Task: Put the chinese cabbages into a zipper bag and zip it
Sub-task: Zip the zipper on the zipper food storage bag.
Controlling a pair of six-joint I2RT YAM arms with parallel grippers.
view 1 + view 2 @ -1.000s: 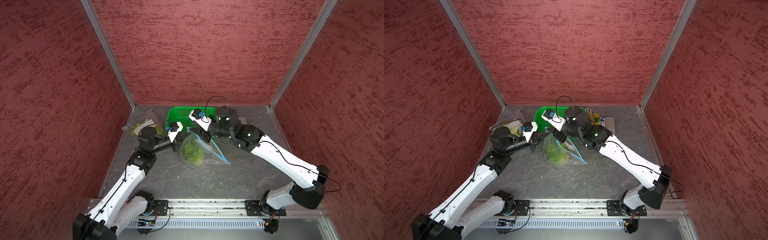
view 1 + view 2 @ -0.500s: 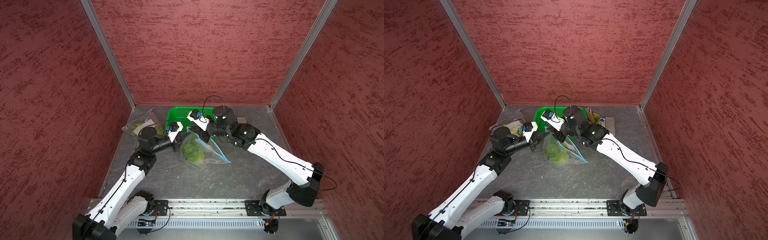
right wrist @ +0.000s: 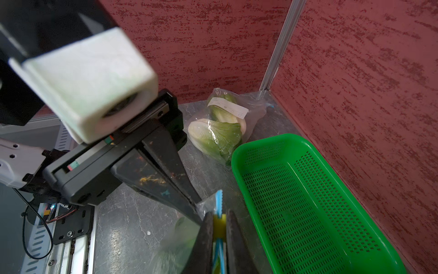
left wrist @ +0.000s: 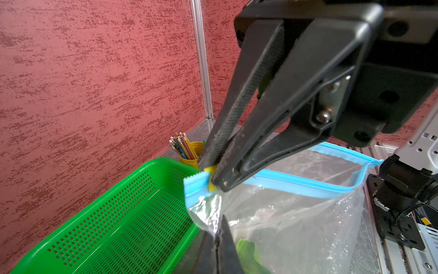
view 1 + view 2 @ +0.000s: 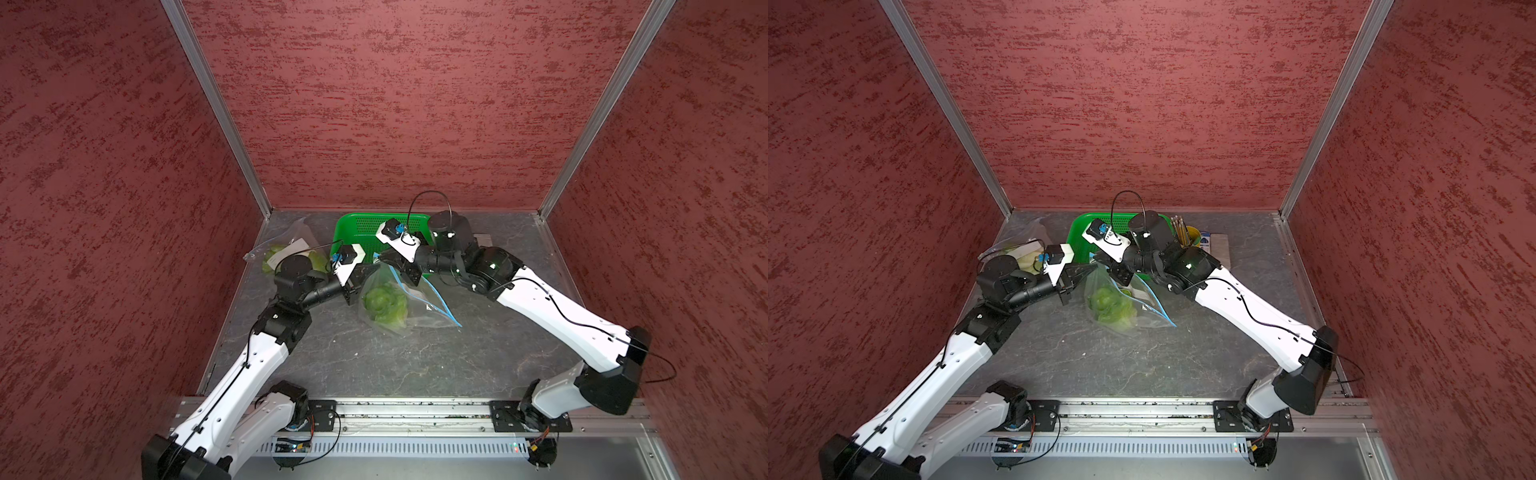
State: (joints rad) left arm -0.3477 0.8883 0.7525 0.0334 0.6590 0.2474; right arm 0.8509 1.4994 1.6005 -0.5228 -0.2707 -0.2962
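A clear zipper bag (image 5: 415,307) with a blue zip strip (image 4: 296,183) hangs between my two grippers in both top views, its bottom resting on the table. The chinese cabbages (image 5: 384,305) (image 5: 1111,305) show as green leaves low inside it; a leaf (image 4: 248,253) appears in the left wrist view. My left gripper (image 4: 220,220) (image 5: 360,277) is shut on the bag's plastic just under the zip's end. My right gripper (image 3: 219,218) (image 5: 380,261) is shut on the yellow slider (image 3: 219,225) (image 4: 211,169) at that same end.
A green perforated basket (image 5: 365,226) (image 3: 308,201) stands against the back wall, right behind the grippers. Another clear bag of cabbage heads (image 5: 286,253) (image 3: 218,132) lies in the back left corner. A yellow cup of pencils (image 5: 1187,235) (image 4: 189,151) stands beside the basket.
My right arm has shifted a little to the left and its jaws have closed onto the yellow slider. The left gripper has kept its hold on the bag.
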